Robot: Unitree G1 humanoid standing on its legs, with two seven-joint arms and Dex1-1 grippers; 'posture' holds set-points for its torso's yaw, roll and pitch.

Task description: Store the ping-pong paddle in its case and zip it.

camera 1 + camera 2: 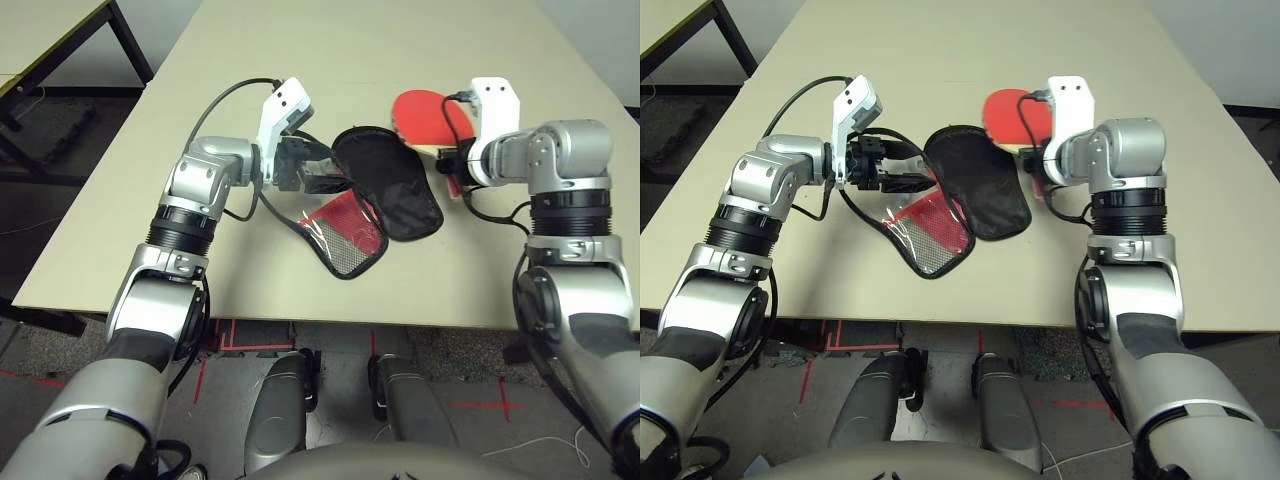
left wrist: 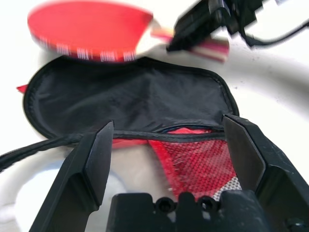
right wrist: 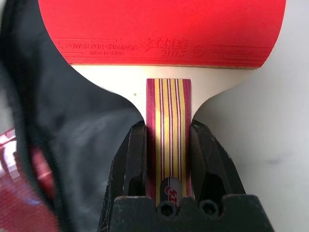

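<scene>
Bench (image 1: 250, 285): pale beige, flat matte top, straight near edge, dark frame (image 1: 45, 316) under the near left corner. Lying right on it: case (image 1: 390, 185), spread open, nearer the near edge than the far end. Black lining half on the right; red half (image 1: 360, 222) with mesh pocket (image 1: 338, 247) on the left, toward the near edge. Black trim round both. Few small dark specks on the bench top.

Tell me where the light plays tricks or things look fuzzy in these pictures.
Left eye view: glare streaks on the clear plastic of the case. Left wrist view: the table is washed nearly white, with a soft shadow past the paddle's handle. Right wrist view: the handle's stripes look crisp, while the case's red part at the edge is blurred.
</scene>
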